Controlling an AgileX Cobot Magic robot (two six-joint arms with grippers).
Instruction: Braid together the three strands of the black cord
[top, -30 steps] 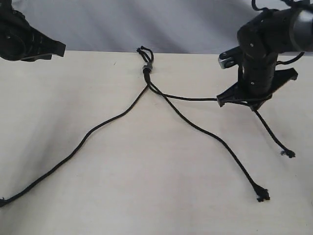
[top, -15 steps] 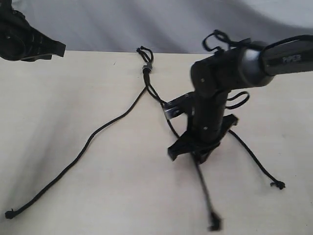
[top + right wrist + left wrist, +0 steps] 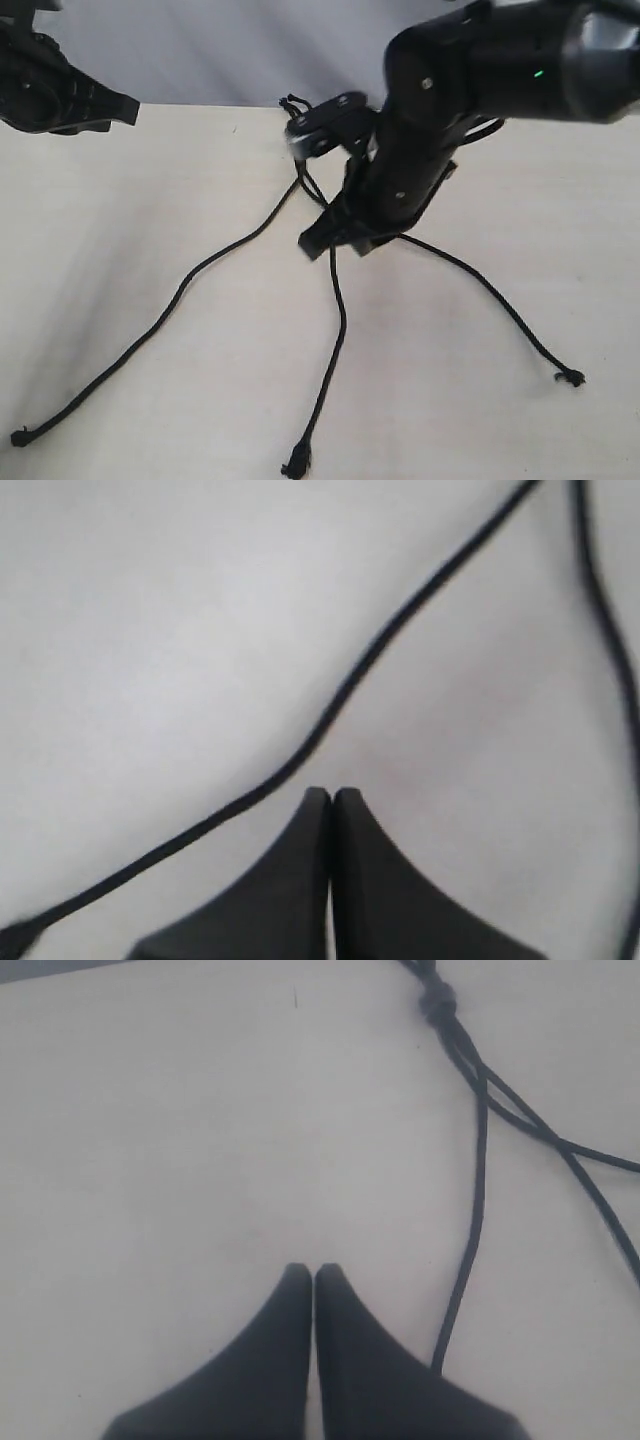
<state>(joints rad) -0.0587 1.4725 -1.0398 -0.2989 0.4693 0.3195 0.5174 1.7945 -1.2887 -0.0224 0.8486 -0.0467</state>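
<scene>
Exterior view, I see the black cord (image 3: 290,103) lying on the table (image 3: 120,250), the three strands (image 3: 343,320) fanning out around the right gripper (image 3: 332,795), its jaws pressed together, left gripper (image 3: 313,1272) well apart from it, jaws pressed together too.

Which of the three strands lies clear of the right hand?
The left strand, curving alone toward the lower left; the middle strand and right strand emerge from under the right hand.
</scene>
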